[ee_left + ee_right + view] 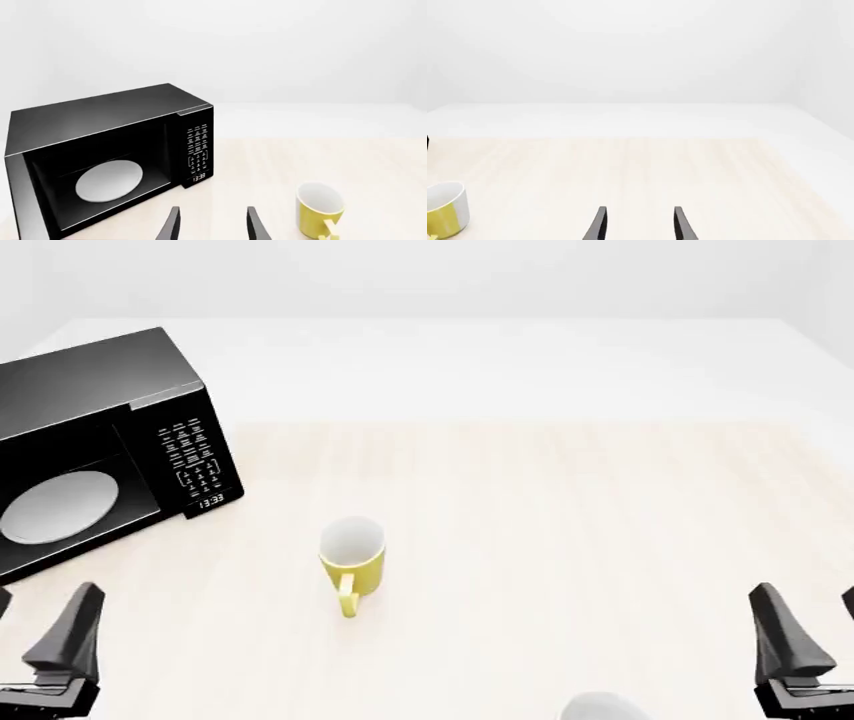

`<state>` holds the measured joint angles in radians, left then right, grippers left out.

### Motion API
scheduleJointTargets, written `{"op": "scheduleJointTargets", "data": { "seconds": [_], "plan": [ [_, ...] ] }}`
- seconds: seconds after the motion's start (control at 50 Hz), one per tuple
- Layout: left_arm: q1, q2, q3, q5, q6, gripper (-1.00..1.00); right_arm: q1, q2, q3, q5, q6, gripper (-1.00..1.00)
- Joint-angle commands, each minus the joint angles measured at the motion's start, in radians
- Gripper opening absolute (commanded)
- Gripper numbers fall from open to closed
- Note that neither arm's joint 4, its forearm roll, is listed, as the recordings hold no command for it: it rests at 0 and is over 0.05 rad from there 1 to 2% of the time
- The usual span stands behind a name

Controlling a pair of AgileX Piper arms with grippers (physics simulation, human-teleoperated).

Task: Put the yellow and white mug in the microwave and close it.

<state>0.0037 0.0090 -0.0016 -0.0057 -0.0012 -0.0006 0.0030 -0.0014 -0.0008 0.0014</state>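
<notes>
The yellow and white mug (352,560) stands upright mid-table, its handle pointing toward the near edge; it also shows in the left wrist view (319,210) and at the edge of the right wrist view (444,212). The black microwave (127,390) sits at the far left with its inside showing and the white turntable plate (54,506) in view. Its door looks swung out at the left side (17,200). My left gripper (44,592) hovers open at the near left, empty, in front of the microwave (100,125). My right gripper (807,590) is open at the near right, far from the mug.
A plain white rounded object (601,708) pokes in at the near edge, right of centre. The light wooden tabletop (574,500) stretches between the mug and the right gripper. The keypad and clock display (194,460) face the mug's side.
</notes>
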Motion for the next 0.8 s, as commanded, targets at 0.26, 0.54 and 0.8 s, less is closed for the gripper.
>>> {"op": "scheduleJointTargets", "data": {
  "seconds": [0.26, 0.54, 0.8],
  "plan": [
    [0.023, 0.061, -0.001, -0.041, 0.013, 1.0, 0.001, -0.003, 0.001, 0.001, -0.001, 1.0],
    [0.014, 0.082, 0.001, -0.054, 0.021, 1.0, 0.001, -0.003, 0.001, 0.001, -0.001, 1.0],
    [-0.069, 0.031, 0.001, 0.042, 0.063, 1.0, 0.001, -0.003, 0.001, 0.001, -0.001, 1.0]
  ]
}}
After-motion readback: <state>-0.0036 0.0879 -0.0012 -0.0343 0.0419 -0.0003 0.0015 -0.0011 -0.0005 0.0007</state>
